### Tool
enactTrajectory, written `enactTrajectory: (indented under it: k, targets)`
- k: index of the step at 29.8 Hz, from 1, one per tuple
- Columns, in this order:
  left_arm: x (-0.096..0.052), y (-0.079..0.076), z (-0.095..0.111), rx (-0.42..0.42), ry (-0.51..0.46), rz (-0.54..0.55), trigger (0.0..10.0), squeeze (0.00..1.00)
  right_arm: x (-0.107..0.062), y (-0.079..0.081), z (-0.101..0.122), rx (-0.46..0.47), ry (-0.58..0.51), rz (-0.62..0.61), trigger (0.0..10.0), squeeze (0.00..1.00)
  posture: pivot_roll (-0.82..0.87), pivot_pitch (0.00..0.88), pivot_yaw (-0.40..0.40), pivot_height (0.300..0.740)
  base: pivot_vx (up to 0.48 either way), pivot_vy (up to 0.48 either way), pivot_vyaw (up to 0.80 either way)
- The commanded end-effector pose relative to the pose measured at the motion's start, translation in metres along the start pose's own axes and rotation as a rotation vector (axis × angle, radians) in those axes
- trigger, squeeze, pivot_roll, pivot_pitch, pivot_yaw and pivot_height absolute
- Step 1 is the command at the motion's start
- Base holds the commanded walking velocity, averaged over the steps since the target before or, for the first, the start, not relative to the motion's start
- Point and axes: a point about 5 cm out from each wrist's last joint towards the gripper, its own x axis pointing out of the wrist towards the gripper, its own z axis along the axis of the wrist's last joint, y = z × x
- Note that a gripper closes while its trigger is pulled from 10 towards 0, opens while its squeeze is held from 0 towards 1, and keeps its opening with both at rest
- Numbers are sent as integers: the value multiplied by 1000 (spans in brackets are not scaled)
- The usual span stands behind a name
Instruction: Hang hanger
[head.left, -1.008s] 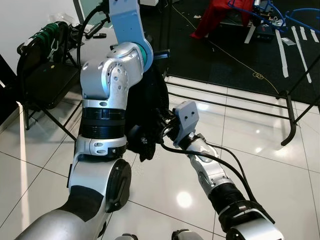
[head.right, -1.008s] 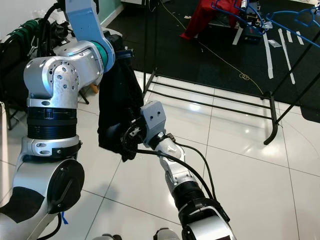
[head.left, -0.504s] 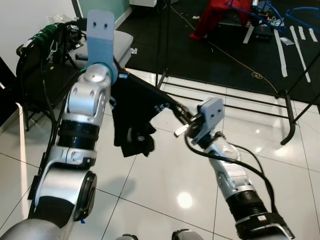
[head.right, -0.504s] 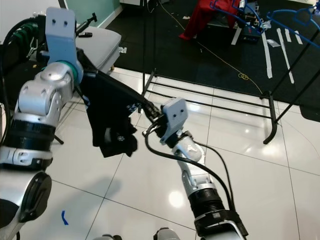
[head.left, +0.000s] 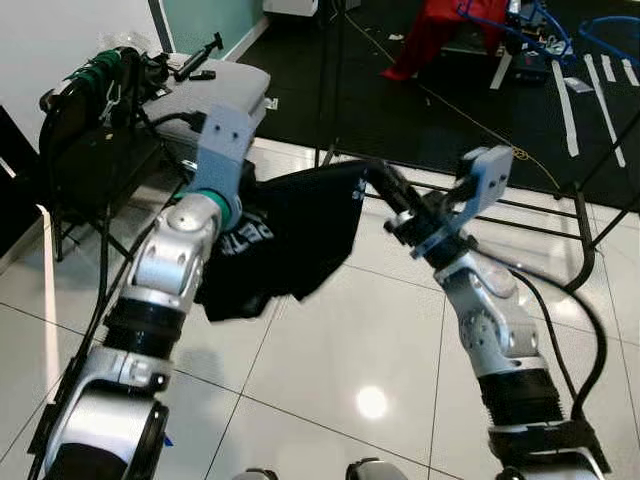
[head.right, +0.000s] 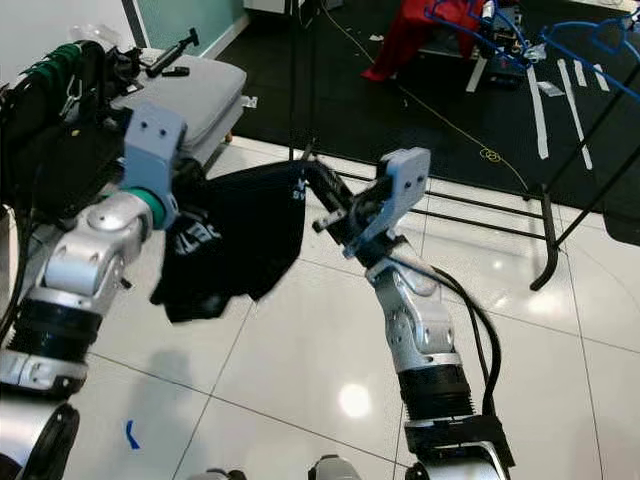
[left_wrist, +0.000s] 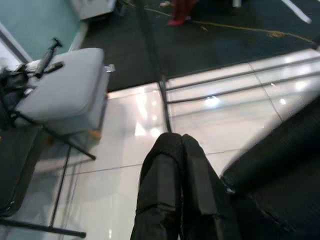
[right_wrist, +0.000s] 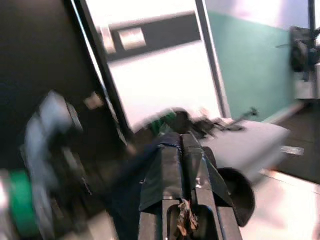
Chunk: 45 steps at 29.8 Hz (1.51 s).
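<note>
A black garment (head.left: 290, 235) with white lettering hangs spread between my two arms, above the white tile floor. My right gripper (head.left: 383, 183) is shut on its upper right corner; the right wrist view shows the fingers pressed together with blurred dark cloth beyond them. In the left wrist view my left gripper (left_wrist: 176, 142) is shut, its tips bare against the floor, and the black cloth (left_wrist: 280, 170) lies right beside the fingers. From the head views the pale wrist bracket hides the left gripper's fingers. I cannot make out a hanger inside the cloth.
A black clothes rack stands ahead: its upright pole (head.left: 335, 60) and floor bars (head.left: 545, 195). Blue hangers (head.right: 470, 20) and a red garment (head.left: 430, 30) are at the far top. A grey padded stool (head.left: 215, 90) and a black chair (head.left: 90, 160) are on the left.
The right arm has lifted and the left has lowered; both have swung outward. The right gripper has risen up and to the right, pulling the black garment from a hanging bunch into a wide spread between the arms.
</note>
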Motion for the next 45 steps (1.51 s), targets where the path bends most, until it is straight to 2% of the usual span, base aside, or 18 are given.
enactTrajectory:
  k: [1, 8, 11, 21, 25, 31, 32, 33, 34, 36, 37, 38, 39, 45]
  targets:
    - [-1, -6, -7, 28, 10, -13, 10000, 0, 4, 2, 10, 58, -57, 3, 0, 0, -44, 61, 57, 740, 0, 0, 0]
    - [0, -16, -8, 26, -31, -44, 10000, 0, 18, 15, 24, 223, -157, -9, 0, 0, -53, 56, 56, 740, 0, 0, 0]
    - [1, -17, -10, 22, -34, -52, 10000, 0, 21, 18, 29, 249, -176, -4, 0, 0, -57, 54, 57, 740, 0, 0, 0]
    - [0, -18, -17, 4, -40, -53, 10000, 0, 20, 21, 30, 230, -118, 41, 0, 0, -55, 43, 57, 740, 0, 0, 0]
    - [-2, -11, -22, 26, -41, -22, 10000, 0, 11, 15, 20, 162, -4, 20, 0, 0, -53, 35, 52, 740, 0, 0, 0]
    - [-3, -6, -26, 35, -38, -14, 10000, 0, 9, 14, 18, 162, 16, 2, 0, 0, -53, 32, 49, 740, 0, 0, 0]
    - [-3, -5, -27, 27, -37, -15, 10000, 173, 10, 14, 17, 164, 20, 0, 0, 0, -53, 27, 45, 740, 0, 0, 0]
    - [-3, -5, -27, 27, -37, -15, 10000, 173, 10, 14, 17, 164, 20, 0, 0, 0, -53, 27, 45, 740, 0, 0, 0]
    - [-3, -5, -28, 12, -36, -19, 10000, 314, 10, 15, 16, 167, 24, -2, 0, 0, -52, 26, 44, 740, 0, 0, 0]
    - [-3, -4, -28, 3, -36, -22, 10000, 314, 11, 16, 15, 169, 26, -3, 0, 0, -52, 26, 44, 740, 0, 0, 0]
    - [-3, -4, -28, 1, -36, -21, 10000, 533, 12, 17, 14, 170, 30, -3, 0, 0, -52, 24, 41, 740, 0, 0, 0]
    - [-3, -4, -28, 1, -36, -21, 10000, 533, 12, 17, 14, 170, 30, -3, 0, 0, -52, 24, 41, 740, 0, 0, 0]
    - [-3, -5, -28, -8, -35, -27, 10000, 1000, 13, 18, 13, 173, 33, -1, 0, 0, -54, 25, 37, 740, 0, 0, 0]
    - [-2, -7, -29, -15, -32, -45, 10000, 1000, 15, 22, 12, 177, 44, 10, 0, 0, -57, 27, 36, 740, 0, 0, 0]
